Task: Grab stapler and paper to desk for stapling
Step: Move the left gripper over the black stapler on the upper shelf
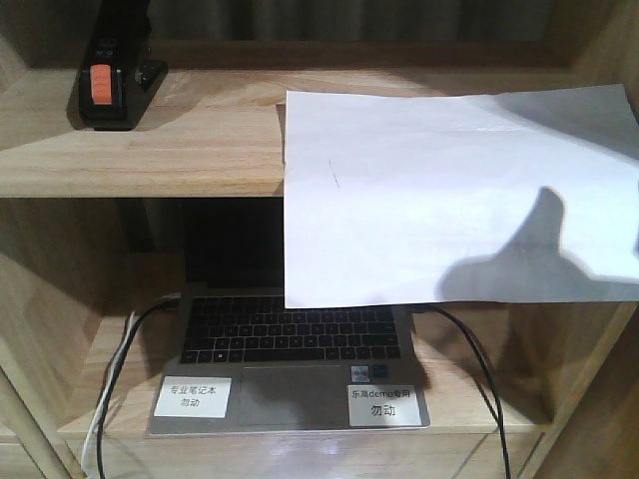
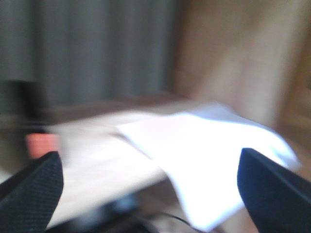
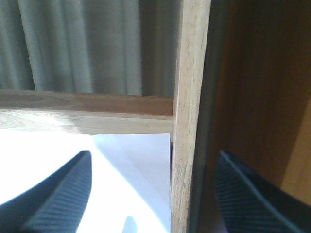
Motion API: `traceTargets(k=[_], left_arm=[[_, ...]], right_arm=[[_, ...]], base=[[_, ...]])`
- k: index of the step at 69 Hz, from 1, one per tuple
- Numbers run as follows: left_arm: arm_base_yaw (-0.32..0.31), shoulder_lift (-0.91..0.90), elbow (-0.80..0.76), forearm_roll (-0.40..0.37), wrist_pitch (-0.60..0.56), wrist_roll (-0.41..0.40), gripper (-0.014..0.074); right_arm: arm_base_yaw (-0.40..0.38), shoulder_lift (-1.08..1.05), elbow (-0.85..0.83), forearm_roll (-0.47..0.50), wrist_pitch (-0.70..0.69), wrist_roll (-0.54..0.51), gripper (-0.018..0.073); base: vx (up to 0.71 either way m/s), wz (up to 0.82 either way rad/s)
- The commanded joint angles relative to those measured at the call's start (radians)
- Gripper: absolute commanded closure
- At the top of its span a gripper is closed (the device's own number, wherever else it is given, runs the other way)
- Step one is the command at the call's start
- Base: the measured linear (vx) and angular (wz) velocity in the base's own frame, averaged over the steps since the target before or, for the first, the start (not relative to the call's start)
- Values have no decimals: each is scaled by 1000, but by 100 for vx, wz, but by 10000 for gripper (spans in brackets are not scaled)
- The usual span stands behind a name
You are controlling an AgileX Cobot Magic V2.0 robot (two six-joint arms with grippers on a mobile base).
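Two grippers gaping empty: left gripper (image 2: pixel 148 162), right gripper (image 3: pixel 154 155) facing upright post (image 3: pixel 189 97). Stapler (image 1: pixel 118 85) sitting far left on shelf (image 1: pixel 150 140); paper (image 1: pixel 449 200) overhanging near edge at right. You should be pinching overhang, avoiding post.

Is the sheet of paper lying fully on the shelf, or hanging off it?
Hanging off. The paper rests partly on the upper shelf; its front part droops past the edge, above the laptop.

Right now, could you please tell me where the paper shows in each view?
Front: paper right of centre, draped over the upper shelf edge.
Left wrist: blurred, centre-right, between the fingertips.
Right wrist: lower left, beside the wooden upright.
Shared landmark: the grey curtain behind.
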Motion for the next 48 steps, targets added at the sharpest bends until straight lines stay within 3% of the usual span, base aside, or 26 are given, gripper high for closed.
traceTargets(k=[1,8,34,48], left_arm=[[-59,31,-24,-3,-73,37,-83],[-91,45,-24,-3,-68,65,-80],[-92,59,-24,1,-30,65,-70],[-92,211,-93,52,4,36,-67]], right_arm=[[-5,6,-27,-6,-71,-2,92],[-5,6,-27,-6,-71,-2,97],[-5,6,-27,-6,-70,-2,97],[-5,6,-27,-6,-70,-2,97]], base=[[0,0],[0,0],[0,0],[0,0]])
